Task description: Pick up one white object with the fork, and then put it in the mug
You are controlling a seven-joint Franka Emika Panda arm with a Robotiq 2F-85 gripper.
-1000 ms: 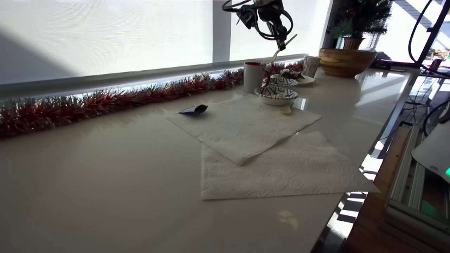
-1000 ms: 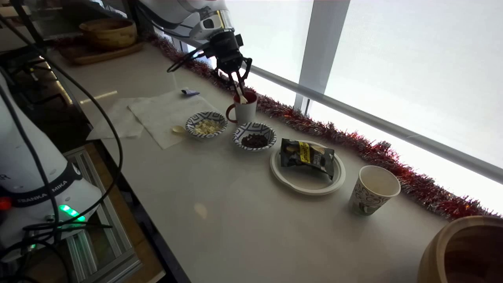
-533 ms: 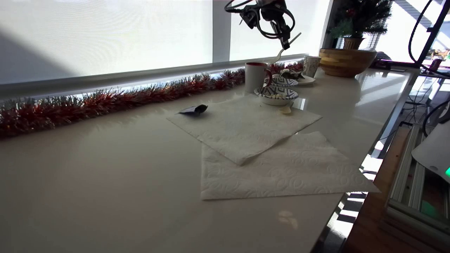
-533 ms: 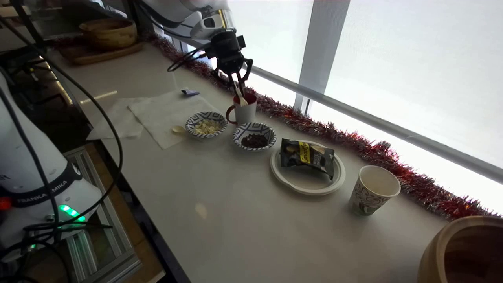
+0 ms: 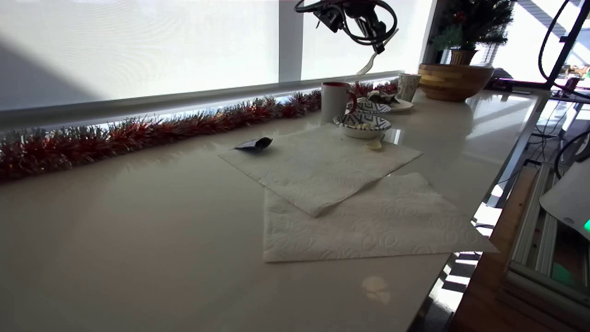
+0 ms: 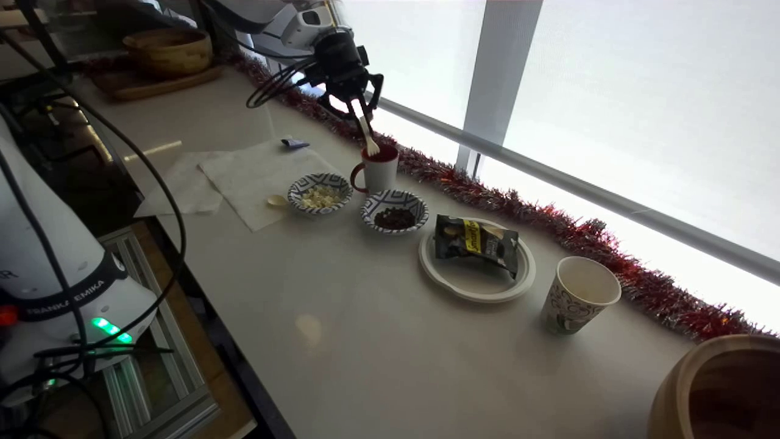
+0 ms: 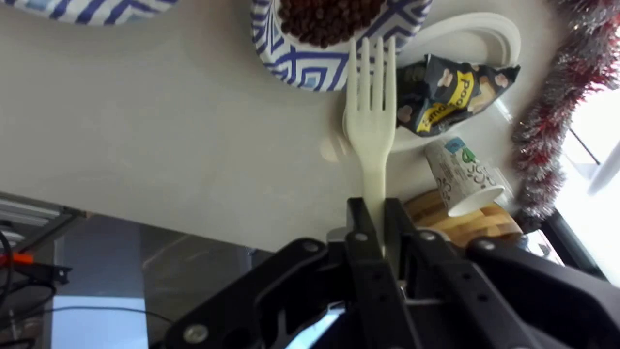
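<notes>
My gripper (image 5: 379, 50) is shut on the handle of a pale plastic fork (image 5: 367, 67), also seen in the wrist view (image 7: 372, 128). The fork points down at a tilt, and its tines show nothing on them in the wrist view. The white mug (image 5: 333, 102) with red inside and red handle stands upright near the window; in an exterior view (image 6: 381, 174) the tines overlap its mouth. The tines are apart from the mug, above its rim. The mug's inside bottom is hidden. White pieces (image 6: 322, 197) lie in a patterned bowl (image 6: 304, 184) beside it.
A second bowl (image 6: 369, 208) holds dark pieces. A plate (image 6: 439, 277) with a black packet (image 6: 478, 241), a paper cup (image 6: 576, 299) and a wooden bowl (image 6: 682, 390) stand farther along. A loose spoon (image 6: 277, 200) lies on paper towels (image 6: 244, 183). Red tinsel (image 5: 184, 127) lines the window.
The gripper and fork have risen and tilted, and the tines have moved up from the mug's rim. The mug shifted slightly between the first two moments and then stayed still.
</notes>
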